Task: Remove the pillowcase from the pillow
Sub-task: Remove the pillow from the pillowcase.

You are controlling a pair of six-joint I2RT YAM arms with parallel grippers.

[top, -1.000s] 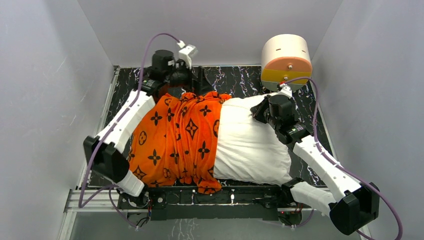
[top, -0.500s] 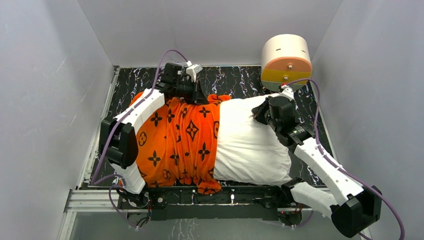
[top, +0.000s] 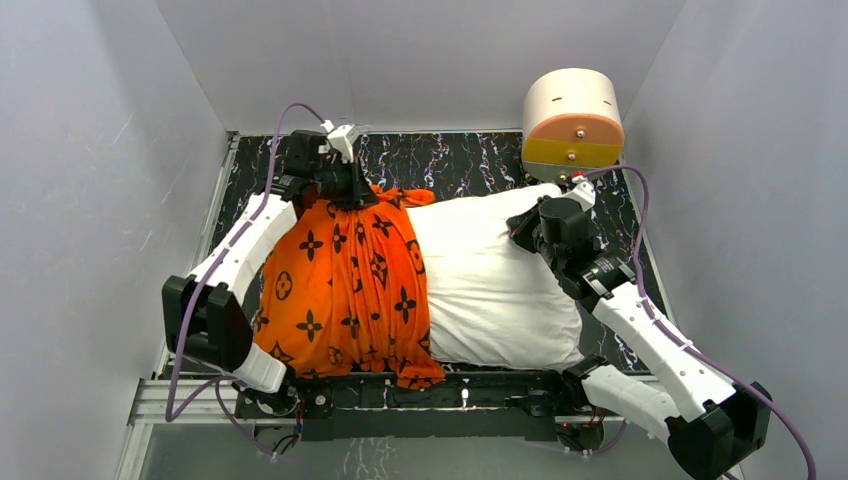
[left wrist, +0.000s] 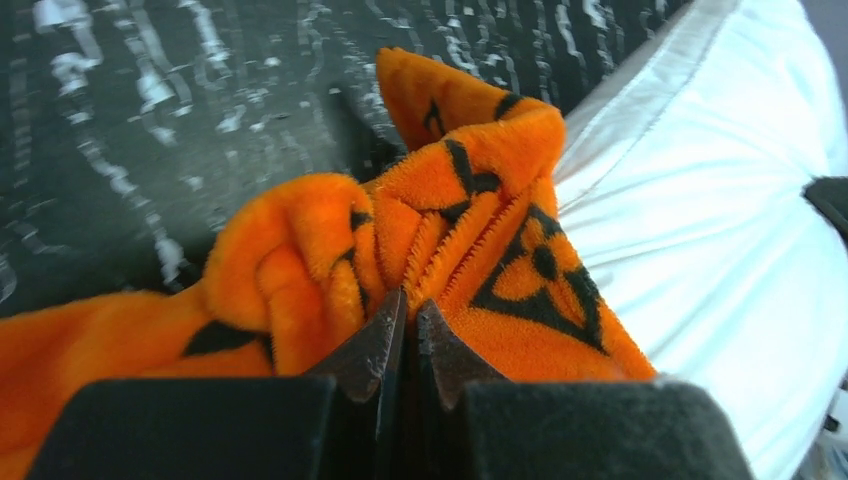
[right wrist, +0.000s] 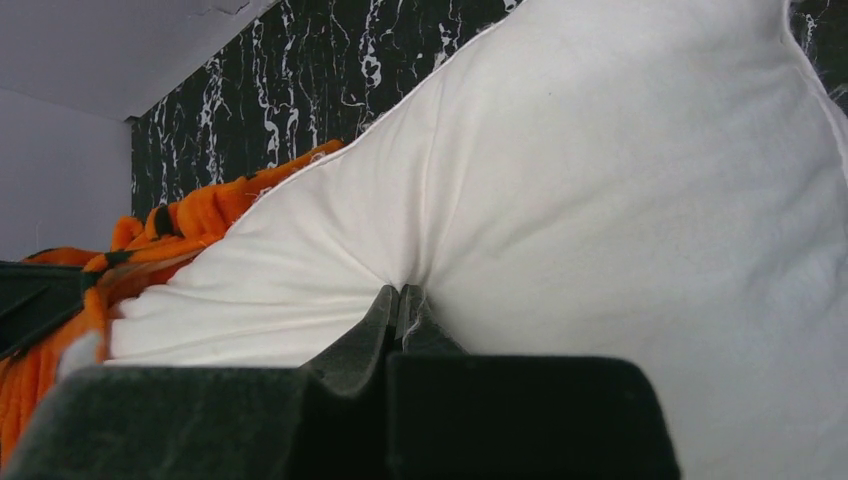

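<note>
Marble table (top: 470, 160): left gripper (left wrist: 408, 305) clamps pillowcase (top: 340, 290) bunch, right gripper (right wrist: 400, 295) pinches pillow (top: 490, 280); I'd drag pillowcase straight away from pillow, anchor firm.

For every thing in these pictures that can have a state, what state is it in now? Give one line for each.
Large plump white pillow: right part bare, left part covered.
Bright orange plush pillowcase with dark brown motifs: partly pulled off, bunched over the pillow's left part.
Left gripper: shut on the pillowcase's far edge.
Right gripper: shut on the pillow, pinching its fabric.
Round cream drawer box: drawers look shut.
</note>
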